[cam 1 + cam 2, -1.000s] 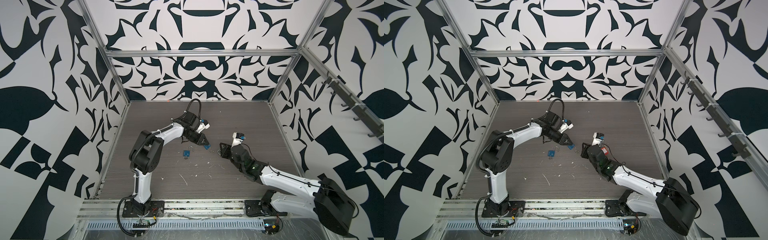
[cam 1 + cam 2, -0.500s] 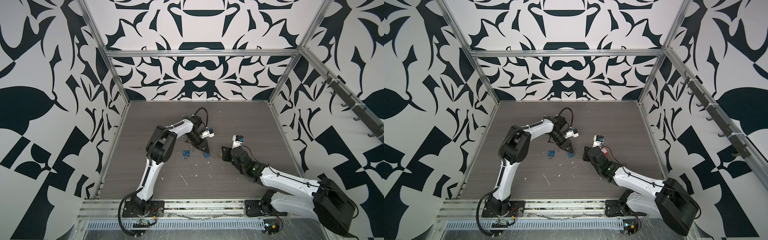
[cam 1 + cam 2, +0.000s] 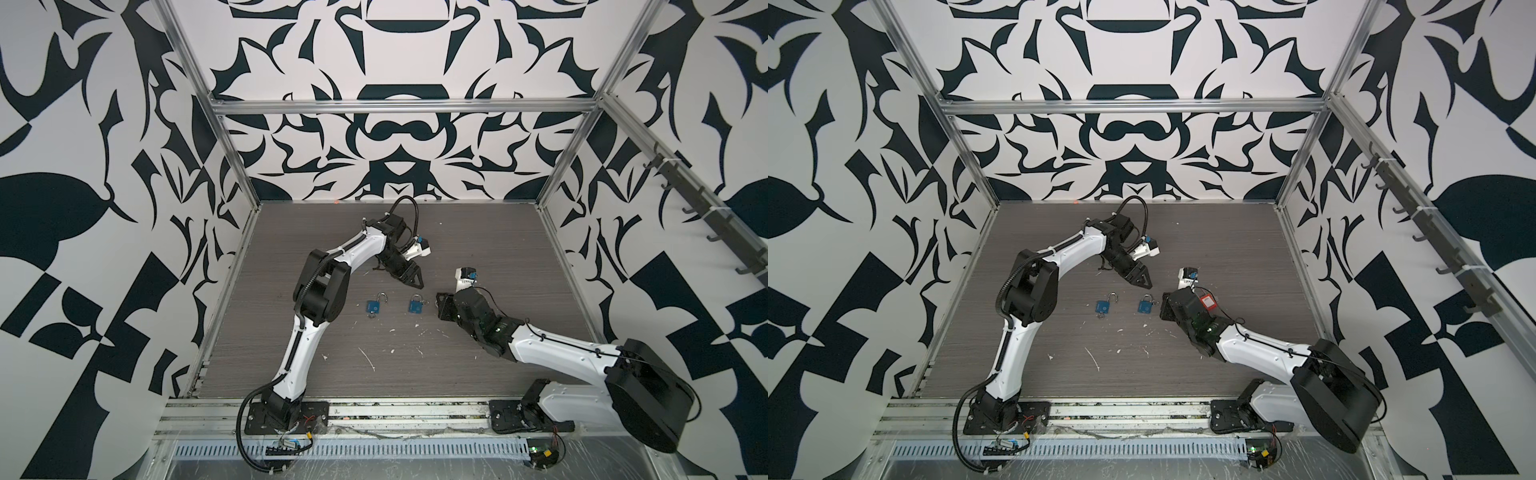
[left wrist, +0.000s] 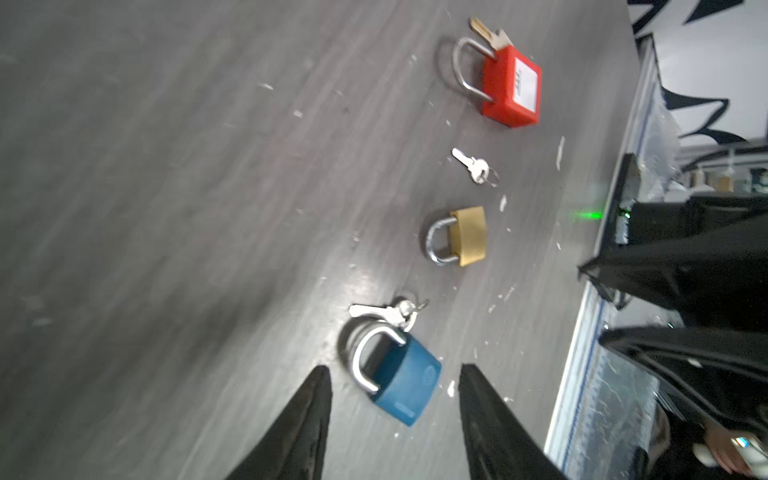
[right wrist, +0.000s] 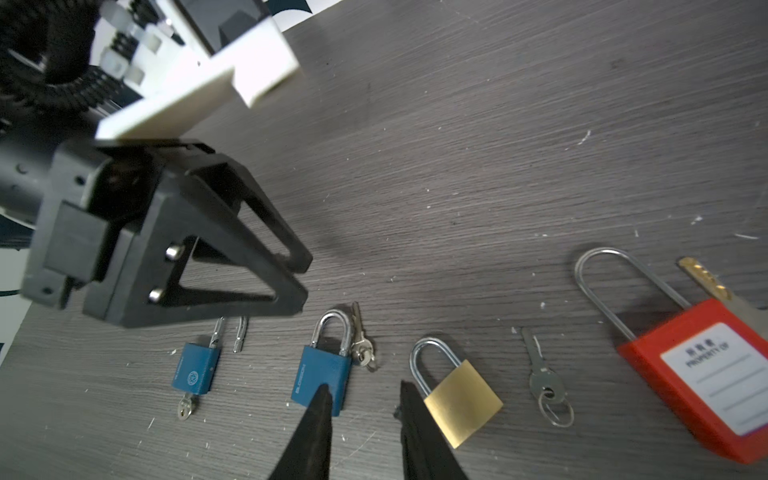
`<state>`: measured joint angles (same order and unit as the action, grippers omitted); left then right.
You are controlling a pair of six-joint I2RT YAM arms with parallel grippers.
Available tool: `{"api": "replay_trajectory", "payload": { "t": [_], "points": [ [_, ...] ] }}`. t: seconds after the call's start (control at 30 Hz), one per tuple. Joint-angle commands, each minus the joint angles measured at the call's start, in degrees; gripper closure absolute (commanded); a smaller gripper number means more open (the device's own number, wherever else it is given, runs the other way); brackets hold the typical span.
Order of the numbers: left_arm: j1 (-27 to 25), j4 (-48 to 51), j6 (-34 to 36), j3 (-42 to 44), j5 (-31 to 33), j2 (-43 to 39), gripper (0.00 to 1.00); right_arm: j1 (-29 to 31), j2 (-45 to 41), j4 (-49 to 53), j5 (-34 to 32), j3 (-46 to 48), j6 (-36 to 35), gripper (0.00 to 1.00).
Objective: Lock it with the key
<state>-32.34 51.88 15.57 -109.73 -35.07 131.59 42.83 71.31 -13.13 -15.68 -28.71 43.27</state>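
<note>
blue padlock point(image 5: 322, 376) | lying flat | keys point(image 5: 360, 347) beside its shackle

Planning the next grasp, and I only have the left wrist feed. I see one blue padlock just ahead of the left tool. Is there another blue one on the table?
Observer: Yes. A second blue padlock lies next to yours, on the side away from the brass padlock.
Operator: Does it have a key?
Observer: A key sits in the keyhole at its base.
Operator: Is the right tool holding anything?
Observer: No. The right tool is open and empty, with its tips aimed at the gap between your blue padlock and the brass one.
</note>
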Motion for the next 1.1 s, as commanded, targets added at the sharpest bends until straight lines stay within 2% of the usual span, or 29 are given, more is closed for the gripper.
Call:
{"api": "replay_trajectory", "payload": {
  "t": [0.0, 0.07, 0.17, 0.23, 0.33, 0.53, 0.67, 0.83, 0.9, 0.93, 1.07],
  "points": [
    [2.5, -8.5, -5.9, 3.6, 8.2, -7.3, 0.45, -0.2, -0.6, -0.5, 0.6, -2.4, -2.1, 0.70],
    [3.6, -14.5, -9.7, 8.7, 12.3, -12.2, 0.41, -0.2, -1.0, -0.1, 1.7, -2.9, -2.9, 0.71],
    [3.8, -25.7, -14.5, 20.2, 19.3, -22.5, 0.29, -0.1, 0.0, 1.8, 3.7, -4.8, -3.7, 0.72],
    [3.8, -33.6, -17.8, 29.8, 22.0, -30.3, 0.00, 0.2, 1.9, 4.3, 5.7, -7.1, -4.4, 0.72],
    [3.9, -42.3, -22.7, 42.1, 23.3, -40.5, 0.00, 1.2, 4.2, 6.1, 6.5, -9.4, -5.2, 0.72],
    [4.2, -49.1, -40.2, 59.0, 26.4, -54.0, 0.00, 3.2, 8.4, 9.8, 6.6, -15.2, -7.0, 0.71],
    [4.1, -59.6, -48.7, 73.3, 29.8, -65.6, 0.00, 4.7, 12.0, 12.3, 6.2, -19.6, -8.0, 0.69],
    [4.0, -53.5, -47.7, 80.3, 38.0, -78.3, 0.00, 7.8, 17.1, 14.3, 5.1, -23.8, -8.6, 0.59],
    [4.1, -51.5, -47.2, 81.8, 41.2, -81.6, 0.00, 8.2, 19.5, 15.0, 5.2, -25.4, -8.3, 0.54],
    [4.0, -52.2, -46.8, 83.0, 42.6, -82.9, 0.00, 8.4, 20.7, 15.5, 3.2, -26.2, -8.0, 0.50],
    [4.3, -53.0, -50.2, 86.0, 47.4, -86.0, 0.00, 9.4, 24.6, 17.3, 1.6, -29.9, -7.7, 0.47]
  ]
}}
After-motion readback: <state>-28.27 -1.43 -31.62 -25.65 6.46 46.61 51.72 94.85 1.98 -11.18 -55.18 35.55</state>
